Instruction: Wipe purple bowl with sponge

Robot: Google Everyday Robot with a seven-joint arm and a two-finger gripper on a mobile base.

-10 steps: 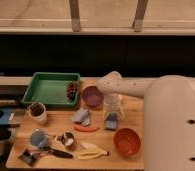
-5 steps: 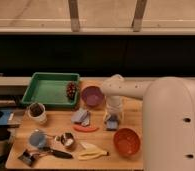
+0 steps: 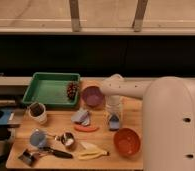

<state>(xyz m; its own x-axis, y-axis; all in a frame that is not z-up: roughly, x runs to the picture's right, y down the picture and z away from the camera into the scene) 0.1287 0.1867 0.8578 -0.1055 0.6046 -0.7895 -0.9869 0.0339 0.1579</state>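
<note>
The purple bowl [image 3: 92, 96] stands upright on the wooden table [image 3: 136, 120], just right of the green tray. To its right my arm reaches straight down. My gripper [image 3: 113, 118] is at table level, shut on the small light-blue sponge [image 3: 114, 122], which still rests on the table, a short way in front and to the right of the bowl. The gripper body hides the top of the sponge.
A green tray [image 3: 51, 89] with a pine cone [image 3: 71, 90] at its right rim sits at the back left. A grey-blue cloth [image 3: 81, 116] and an orange-red strip [image 3: 86, 128] lie left of the sponge. An orange bowl [image 3: 127, 142], yellow banana [image 3: 93, 150], cups [image 3: 37, 138] and white mug [image 3: 38, 112] fill the front.
The gripper has come down onto the sponge and its fingers have closed on it. Nothing else on the table has moved.
</note>
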